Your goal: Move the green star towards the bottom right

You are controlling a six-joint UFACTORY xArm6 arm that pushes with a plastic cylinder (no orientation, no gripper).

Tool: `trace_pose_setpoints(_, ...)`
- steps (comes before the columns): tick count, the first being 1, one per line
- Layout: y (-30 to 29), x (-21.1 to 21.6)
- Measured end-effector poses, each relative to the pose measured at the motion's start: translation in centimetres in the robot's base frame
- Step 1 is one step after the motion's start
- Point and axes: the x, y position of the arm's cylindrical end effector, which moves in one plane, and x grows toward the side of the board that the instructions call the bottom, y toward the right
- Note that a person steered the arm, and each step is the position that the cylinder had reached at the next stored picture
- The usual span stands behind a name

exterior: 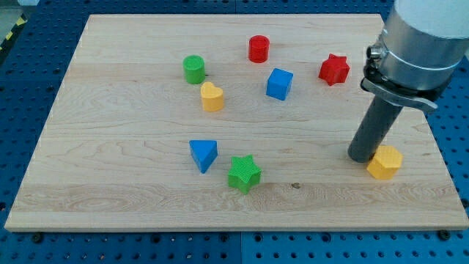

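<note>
The green star (243, 174) lies on the wooden board (110, 147), below the middle. A blue triangle (203, 155) sits just to its left, close but apart. My tip (363, 156) is at the view's right, far to the right of the green star. It stands right beside a yellow hexagon (385, 162), at that block's left edge.
A green cylinder (194, 70) and a yellow heart (212, 96) sit at the upper middle left. A red cylinder (259, 49), a blue cube (279, 83) and a red star (334, 70) lie along the top. The arm's grey body (421, 44) fills the top right corner.
</note>
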Motion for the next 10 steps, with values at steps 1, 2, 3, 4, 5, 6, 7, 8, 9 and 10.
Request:
trace_pose_setpoints(1, 1.0, 0.1)
trace_pose_setpoints(2, 3.2, 1.2)
trace_pose_setpoints(3, 4.4, 1.9)
trace_pose_setpoints(4, 0.6, 1.4)
trace_pose_setpoints(5, -4.6, -0.4)
trace_pose_setpoints(6, -9.5, -2.3)
trace_pose_setpoints(7, -15.7, -3.1)
trace_pose_setpoints(8, -23.1, -3.2)
trace_pose_setpoints(9, -30.2, -3.2)
trace_pose_setpoints(10, -30.5, -1.3)
